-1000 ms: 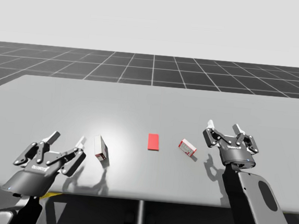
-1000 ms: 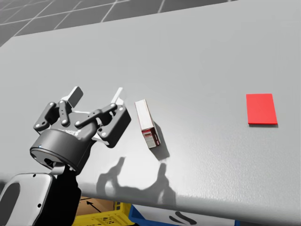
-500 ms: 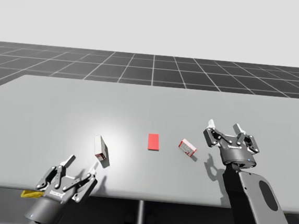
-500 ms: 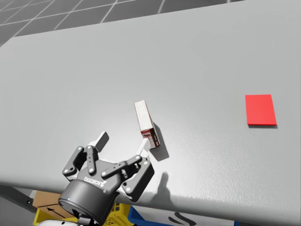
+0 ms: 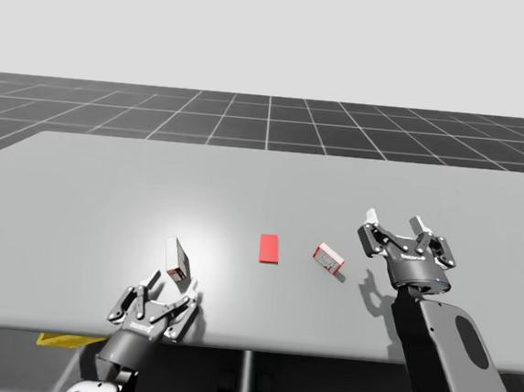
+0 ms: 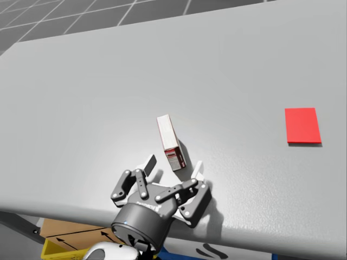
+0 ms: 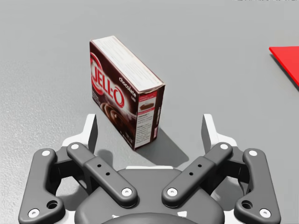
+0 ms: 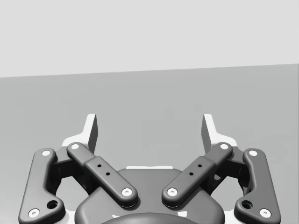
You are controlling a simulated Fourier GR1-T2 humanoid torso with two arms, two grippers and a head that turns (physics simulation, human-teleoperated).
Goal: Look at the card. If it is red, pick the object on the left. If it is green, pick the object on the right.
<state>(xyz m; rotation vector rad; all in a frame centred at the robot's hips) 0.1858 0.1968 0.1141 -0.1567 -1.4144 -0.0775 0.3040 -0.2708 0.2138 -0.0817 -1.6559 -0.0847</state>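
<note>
1. The grey desk [image 5: 106, 192] stood on a dark floor with a grid, under a plain pale background.
2. The card [image 5: 268, 248] lay flat in the middle and was red, so in my judgement the left object, the brown box [image 5: 176, 260], was the one to pick.
3. The brown box stood on a narrow side. The smaller red and white box [image 5: 329, 258] lay to the right of the card.
4. My left gripper [image 7: 149, 128] was spread wide at the near edge of the desk. The near end of the brown box was just between its fingertips [image 7: 91, 127] and seemed to touch neither.
5. My right gripper [image 5: 393, 224] was also wide and held nothing, near the red and white box.
6. To do it well, I should turn the wrist a little, because the box stood at an angle to the fingers. Then I should advance, keep it centred, and close on the two broad faces. Otherwise it could swivel or tip.
7. Under the desk edge there was a cardboard carton [image 6: 62, 234], a yellow crate [image 6: 51, 250] and a blue bin [image 6: 176, 250]. Their contents were hidden.
</note>
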